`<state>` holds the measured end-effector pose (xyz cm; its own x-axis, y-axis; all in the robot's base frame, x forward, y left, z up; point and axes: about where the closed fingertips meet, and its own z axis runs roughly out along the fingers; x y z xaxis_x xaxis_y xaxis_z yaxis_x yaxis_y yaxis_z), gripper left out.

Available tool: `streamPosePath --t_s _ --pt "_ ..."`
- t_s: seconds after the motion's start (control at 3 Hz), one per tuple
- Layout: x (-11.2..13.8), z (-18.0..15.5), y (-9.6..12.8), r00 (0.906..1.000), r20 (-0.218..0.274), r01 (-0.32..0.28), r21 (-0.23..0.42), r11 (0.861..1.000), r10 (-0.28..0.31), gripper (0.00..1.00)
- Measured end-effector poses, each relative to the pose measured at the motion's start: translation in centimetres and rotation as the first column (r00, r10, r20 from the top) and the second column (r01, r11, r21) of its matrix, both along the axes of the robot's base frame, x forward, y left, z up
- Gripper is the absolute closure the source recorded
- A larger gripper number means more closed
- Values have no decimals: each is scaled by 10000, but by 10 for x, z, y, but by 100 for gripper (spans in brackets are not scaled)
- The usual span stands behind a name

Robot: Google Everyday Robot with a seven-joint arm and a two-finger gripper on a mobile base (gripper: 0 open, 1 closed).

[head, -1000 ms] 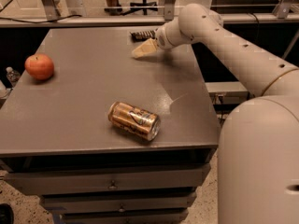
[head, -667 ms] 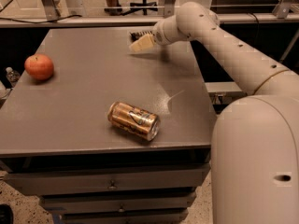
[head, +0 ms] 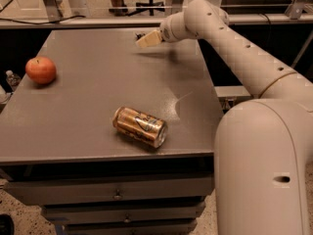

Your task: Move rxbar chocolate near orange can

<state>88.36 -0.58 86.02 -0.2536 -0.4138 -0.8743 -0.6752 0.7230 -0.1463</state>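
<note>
The orange can [head: 140,126] lies on its side near the front edge of the grey table [head: 98,82], golden with dark script. At the far edge, my gripper [head: 147,39] reaches in from the right on the long white arm. Just behind the gripper's tip only a small dark sliver of the rxbar chocolate [head: 140,34] shows; the rest is hidden by the gripper. The bar and the gripper are far from the can, across most of the table's depth.
A red-orange apple [head: 40,70] sits at the table's left edge. My white upper arm fills the lower right beside the table. Drawers [head: 117,196] run under the tabletop. Chair legs and metal posts stand beyond the far edge.
The gripper has moved a little toward the table's far edge and now covers most of the bar. The can and the apple have not moved.
</note>
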Motion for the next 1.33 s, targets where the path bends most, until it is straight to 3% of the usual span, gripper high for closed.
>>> streamPosePath --t_s 0.67,1.0,1.33 --pt "9 -13 -11 9981 -284 551 40 9985 -550 0" --pt "11 -20 -12 9967 -468 676 142 9976 -669 16" --pt "13 -25 -16 9948 -605 831 231 9963 -816 39"
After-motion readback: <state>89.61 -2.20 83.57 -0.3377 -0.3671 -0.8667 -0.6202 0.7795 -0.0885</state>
